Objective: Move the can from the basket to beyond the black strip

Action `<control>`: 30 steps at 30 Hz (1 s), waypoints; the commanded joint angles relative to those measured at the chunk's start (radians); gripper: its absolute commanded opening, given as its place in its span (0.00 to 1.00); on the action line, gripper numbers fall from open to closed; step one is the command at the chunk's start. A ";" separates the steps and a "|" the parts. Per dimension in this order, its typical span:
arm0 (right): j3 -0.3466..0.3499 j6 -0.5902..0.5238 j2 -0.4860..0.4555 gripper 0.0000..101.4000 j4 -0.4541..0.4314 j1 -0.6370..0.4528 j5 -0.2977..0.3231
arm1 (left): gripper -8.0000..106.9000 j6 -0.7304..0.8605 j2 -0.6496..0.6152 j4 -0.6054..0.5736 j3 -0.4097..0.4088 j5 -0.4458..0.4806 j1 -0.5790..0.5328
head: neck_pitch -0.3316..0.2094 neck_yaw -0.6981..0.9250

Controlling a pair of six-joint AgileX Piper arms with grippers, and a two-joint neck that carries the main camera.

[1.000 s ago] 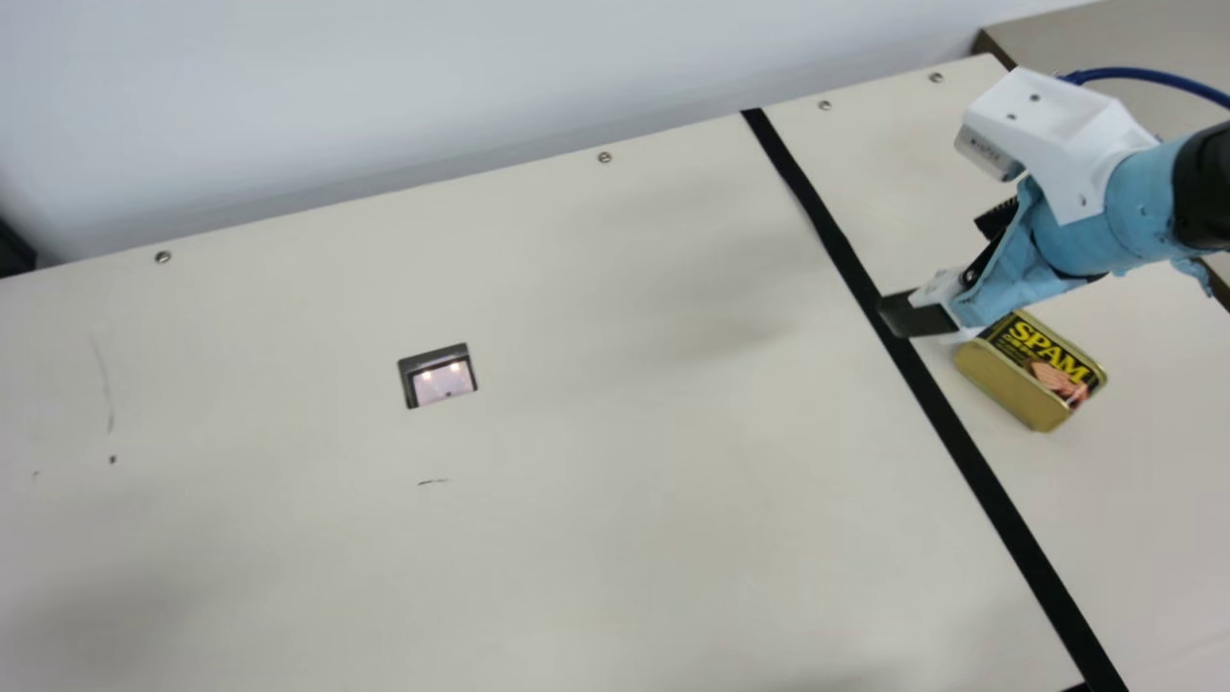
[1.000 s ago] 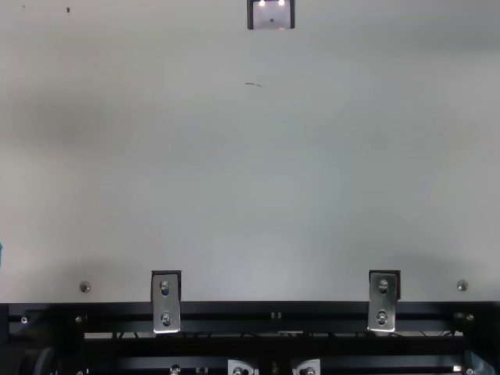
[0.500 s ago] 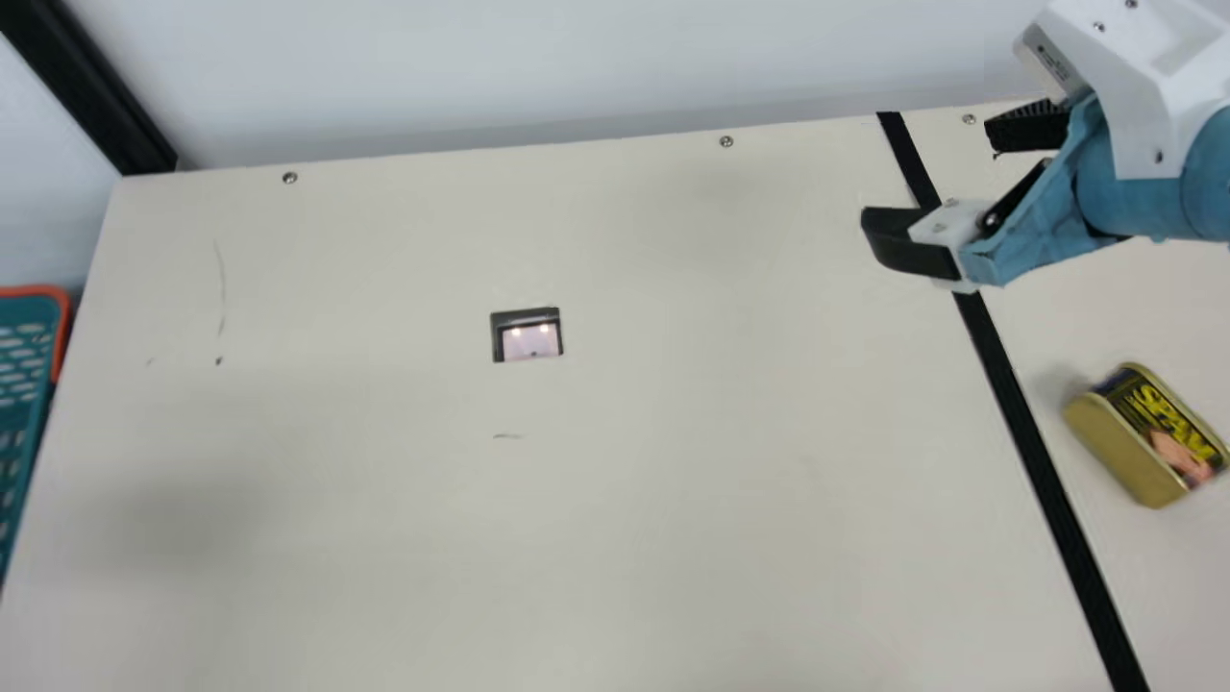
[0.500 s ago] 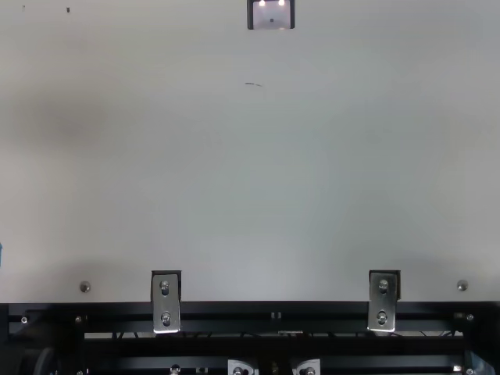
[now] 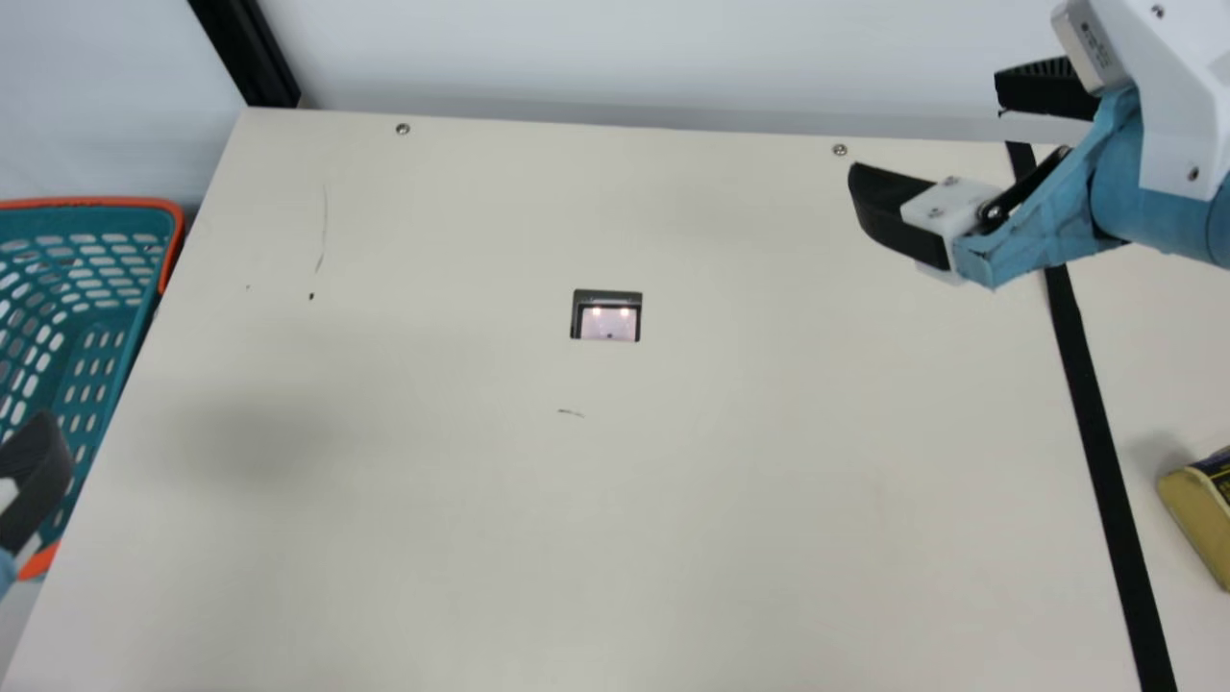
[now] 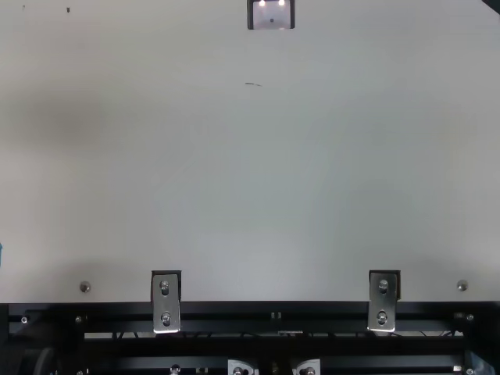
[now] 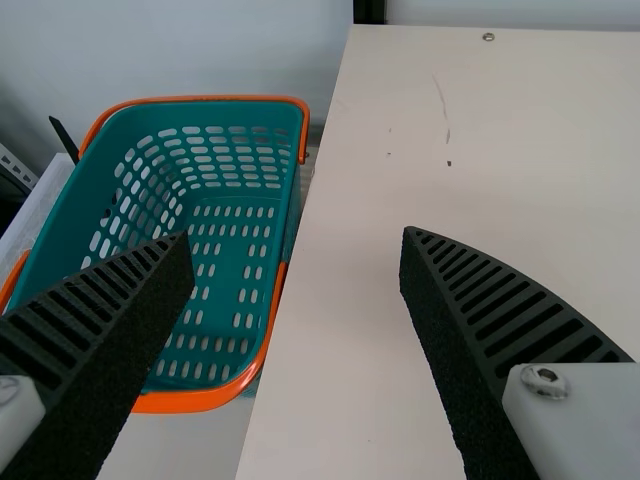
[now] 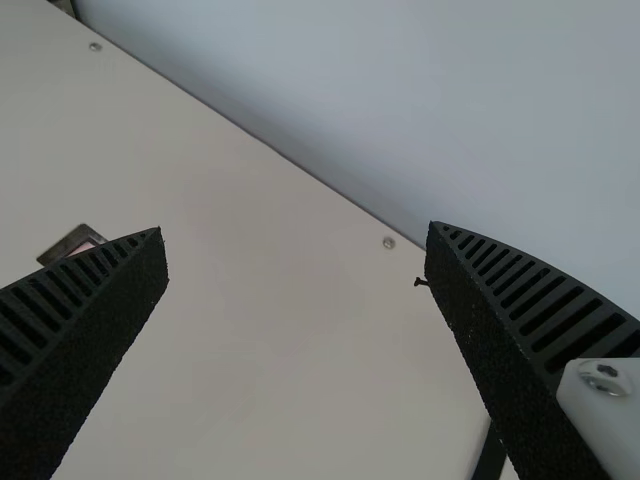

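Observation:
Standing on the table right of the black strip (image 5: 1091, 413), the gold-sided can (image 5: 1196, 519) is cut by the main view's right edge. My right gripper (image 5: 925, 125) is raised behind and left of the can, apart from it, one finger left of the strip. In the right wrist view the same gripper (image 8: 298, 238) is open with nothing held. At the main view's left edge, a finger of my left gripper (image 5: 36, 476) overlaps the teal basket (image 5: 82, 231). The left wrist view has this gripper (image 7: 298, 243) open and holding nothing, beside the orange-rimmed basket (image 7: 200, 99).
The basket stands against the left edge of the cream table (image 5: 577, 538). A small rectangular cutout (image 5: 606, 316) lies in the tabletop towards the back, with a pale wall (image 5: 625, 58) behind. Metal brackets (image 6: 166, 303) sit along the front edge in the top view.
The neck camera has turned left, bringing basket and left gripper into the main view. My right gripper has moved up, back and leftward from the can, and a dark corner entered the top view.

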 commanded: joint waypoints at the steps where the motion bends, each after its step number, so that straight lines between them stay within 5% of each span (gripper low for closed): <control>1: 0.006 -0.022 0.001 1.00 0.043 0.020 -0.028 | 0.85 0.000 0.000 0.000 0.000 0.000 0.000 | -0.002 0.015; 18: 0.172 -0.202 -0.096 1.00 0.217 0.140 -0.172 | 0.85 0.000 0.000 0.000 0.000 0.000 0.000 | 0.016 0.022; 24: 0.275 -0.192 -0.170 1.00 0.160 0.199 -0.238 | 0.85 0.000 0.000 0.000 0.000 0.000 0.000 | 0.016 0.022; 30: 0.405 -0.086 -0.266 1.00 0.004 0.237 -0.332 | 0.85 0.000 0.000 0.000 0.000 0.000 0.000 | 0.016 0.022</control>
